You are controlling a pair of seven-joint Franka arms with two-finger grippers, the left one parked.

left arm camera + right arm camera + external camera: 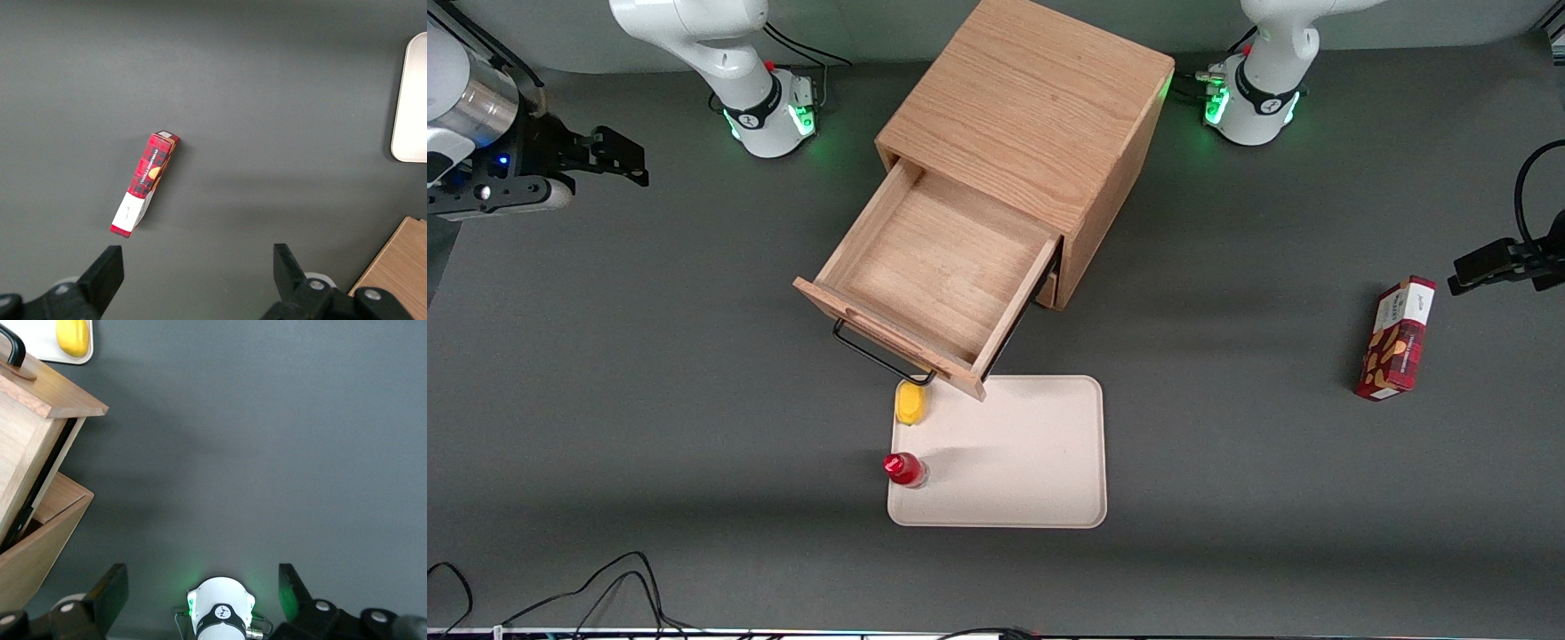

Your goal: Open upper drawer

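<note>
Upper drawer [938, 267] stands pulled well out of the oak cabinet [1032, 116], mid-counter.
Claw [618, 160] hangs toward the working arm's end, fingers spread, gripping nothing. Across to the drawer: a stiff, light-looking wooden box on runners, I'd judge; the thin black bar handle [876, 356] is the only sensible hold, just above the yellow thing [910, 404] on the tray [1049, 462].

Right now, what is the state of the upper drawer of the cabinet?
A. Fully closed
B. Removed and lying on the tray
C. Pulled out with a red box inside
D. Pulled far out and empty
D: the upper drawer stands far out, showing bare wood inside; the gripper is open, off toward the working arm's end of the table.
</note>
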